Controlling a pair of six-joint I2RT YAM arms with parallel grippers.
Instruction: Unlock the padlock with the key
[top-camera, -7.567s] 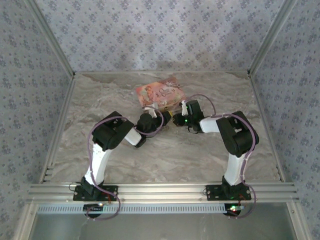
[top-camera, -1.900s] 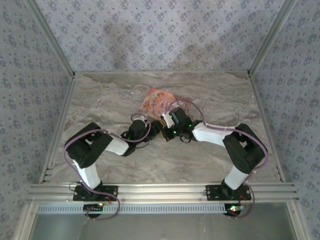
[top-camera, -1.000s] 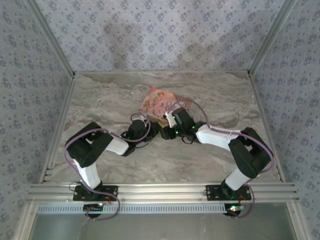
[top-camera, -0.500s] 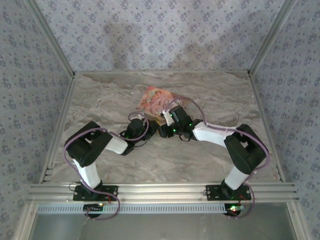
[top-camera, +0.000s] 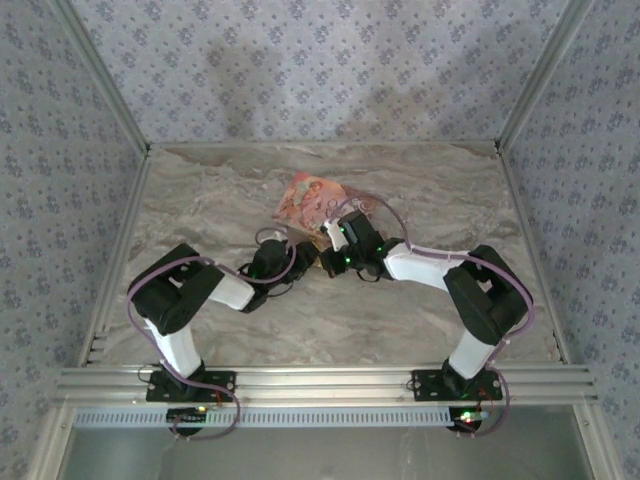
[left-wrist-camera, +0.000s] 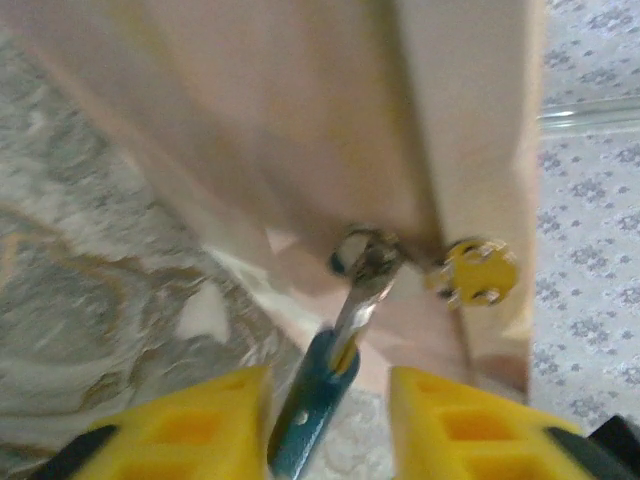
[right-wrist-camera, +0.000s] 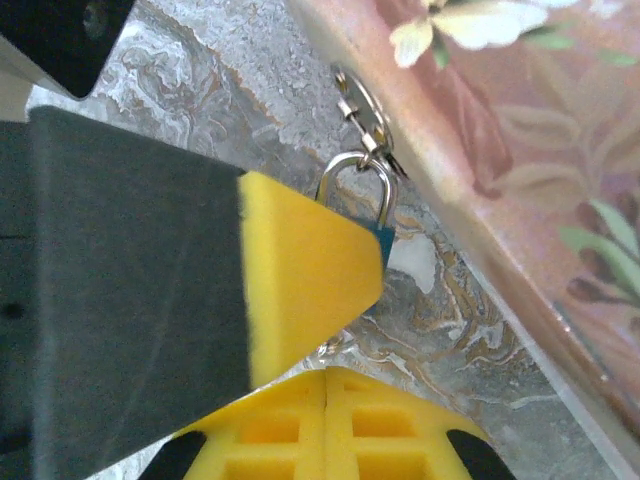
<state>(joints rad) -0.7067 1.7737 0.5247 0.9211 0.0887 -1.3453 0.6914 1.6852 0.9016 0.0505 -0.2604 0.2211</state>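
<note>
Here, the padlock (left-wrist-camera: 305, 410), a tiny blue body with a silvery shackle (left-wrist-camera: 362, 290), is being shown linked to a small metal clasp (right-wrist-camera: 362, 105) at the pink box (left-wrist-camera: 300, 120)'s edge. Just below the box, the left gripper (left-wrist-camera: 330, 385)'s yellow fingers (left-wrist-camera: 200, 420) are being held apart around it, while the right gripper (right-wrist-camera: 327, 390) is being pressed fully together beside the padlock.

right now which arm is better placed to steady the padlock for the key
Left. The left gripper is open with the padlock hanging between its fingers, ready to close on it. The right gripper is shut, short of the padlock.
</note>
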